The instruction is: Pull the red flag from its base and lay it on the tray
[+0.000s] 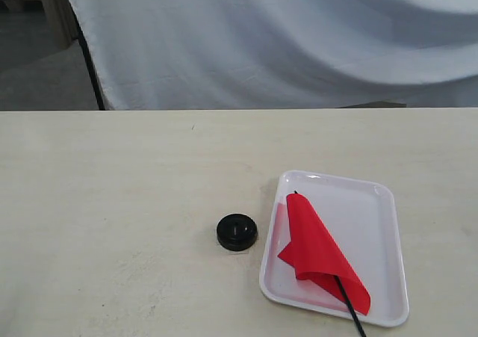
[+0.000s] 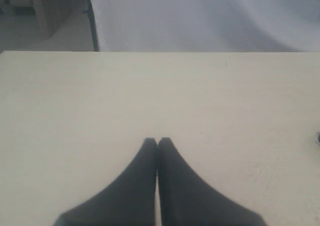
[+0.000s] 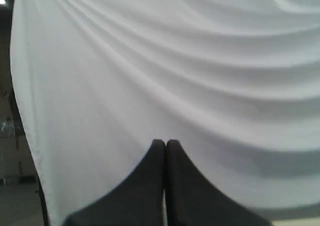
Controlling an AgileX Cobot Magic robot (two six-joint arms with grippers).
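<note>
The red flag (image 1: 320,252) lies flat in the white tray (image 1: 373,225), its black pole end sticking out over the tray's near rim. The round black base (image 1: 237,232) stands alone on the table just left of the tray, its centre hole bare. Neither gripper shows in the exterior view. In the left wrist view my left gripper (image 2: 158,142) is shut with nothing between its fingers, above bare tabletop. In the right wrist view my right gripper (image 3: 165,144) is shut and holds nothing, facing the white cloth backdrop.
The cream table (image 1: 112,202) runs wide to the left and back. A white cloth backdrop (image 1: 284,38) hangs behind the far edge, with a dark stand leg (image 1: 91,68) at its left.
</note>
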